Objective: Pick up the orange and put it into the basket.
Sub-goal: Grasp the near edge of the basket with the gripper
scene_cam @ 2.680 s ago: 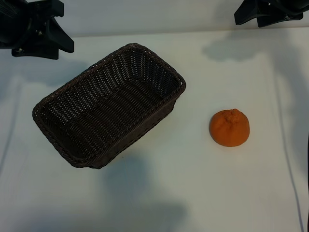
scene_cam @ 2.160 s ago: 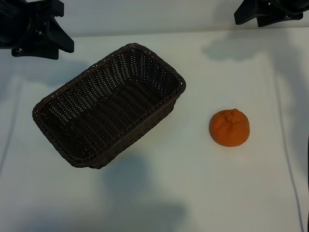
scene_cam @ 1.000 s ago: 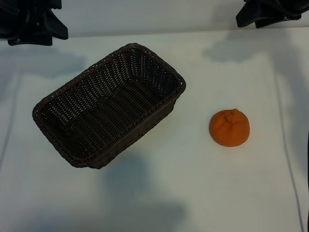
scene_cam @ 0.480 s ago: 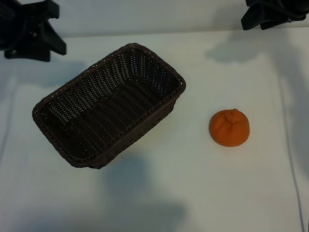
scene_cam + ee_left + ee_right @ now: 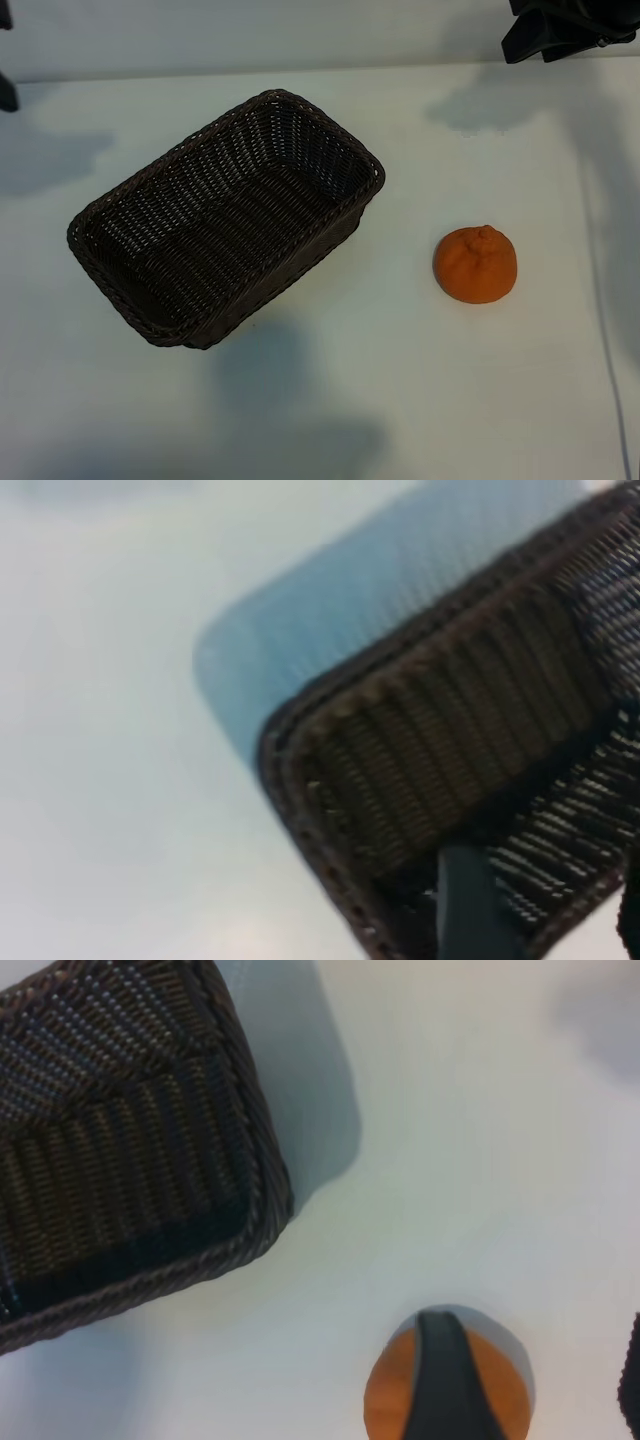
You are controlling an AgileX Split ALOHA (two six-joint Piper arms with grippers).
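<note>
The orange (image 5: 475, 264) sits on the white table, right of the basket, with its knobbly end up. The dark brown wicker basket (image 5: 120, 205) lies at an angle at centre-left and holds nothing. My right gripper (image 5: 560, 25) hangs high at the table's far right corner, well away from the orange. In the right wrist view the right gripper (image 5: 538, 1360) is open, and one finger (image 5: 445, 1380) stands in front of the orange (image 5: 390, 1400). My left gripper (image 5: 548, 900) is open off to the left of the basket (image 5: 400, 770), holding nothing.
The white table (image 5: 400, 380) stretches around both things. The table's far edge (image 5: 300, 70) meets a pale wall. Shadows of the arms fall on the table at the far left and far right.
The left arm has drawn back to the left and almost left the exterior view. The right arm has shifted slightly right. The orange and the basket have not moved.
</note>
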